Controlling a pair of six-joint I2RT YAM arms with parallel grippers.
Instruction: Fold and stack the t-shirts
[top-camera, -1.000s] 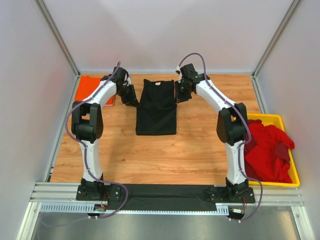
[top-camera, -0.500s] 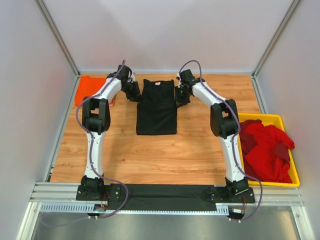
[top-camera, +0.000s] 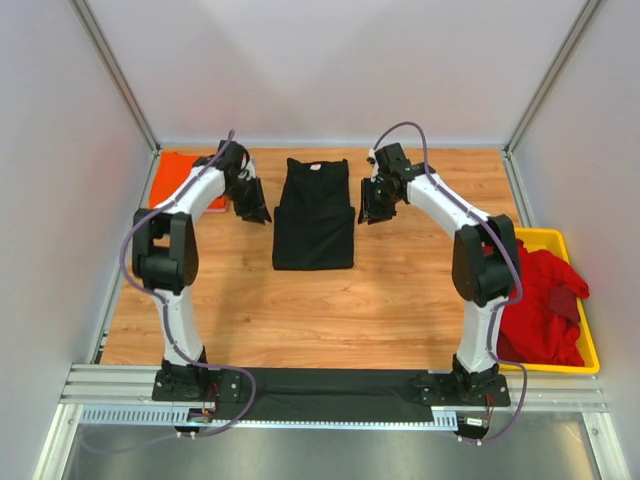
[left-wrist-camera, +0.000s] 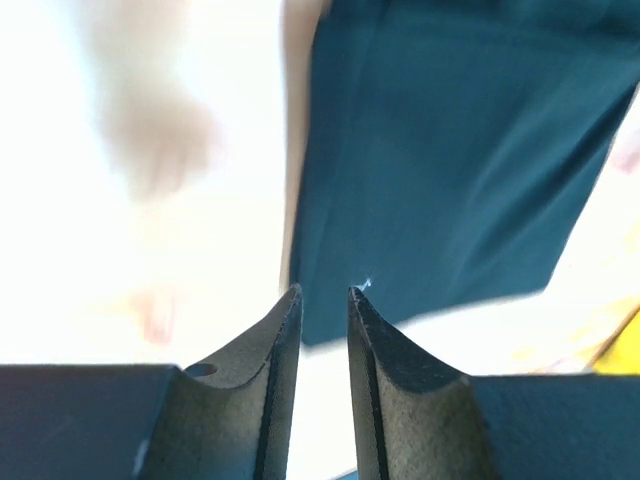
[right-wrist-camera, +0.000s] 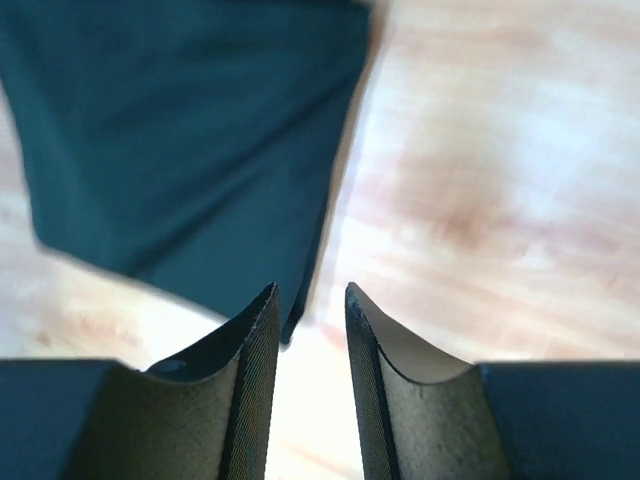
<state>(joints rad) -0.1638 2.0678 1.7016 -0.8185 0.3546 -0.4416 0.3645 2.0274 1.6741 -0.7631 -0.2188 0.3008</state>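
Note:
A black t-shirt (top-camera: 313, 215), partly folded into a broad, rough rectangle, lies flat on the wooden table at the middle back. My left gripper (top-camera: 250, 207) hovers just left of it, with its jaws a little apart and empty. In the left wrist view (left-wrist-camera: 323, 290) the black cloth (left-wrist-camera: 450, 170) lies ahead and to the right. My right gripper (top-camera: 374, 207) hovers just right of the shirt, also slightly open and empty. In the right wrist view (right-wrist-camera: 311, 287) the cloth (right-wrist-camera: 190, 130) lies ahead and to the left. An orange t-shirt (top-camera: 178, 178) lies folded at the back left. Red t-shirts (top-camera: 540, 300) are heaped at the right.
The red shirts fill a yellow plastic tray (top-camera: 592, 350) off the table's right edge. Grey walls and metal posts close in the table on three sides. Bare wooden table (top-camera: 320, 310) stretches between the black shirt and the arm bases.
Both grippers have pulled outward from the black shirt's upper side edges, the left one leftward and the right one rightward. The shirt stays flat in place.

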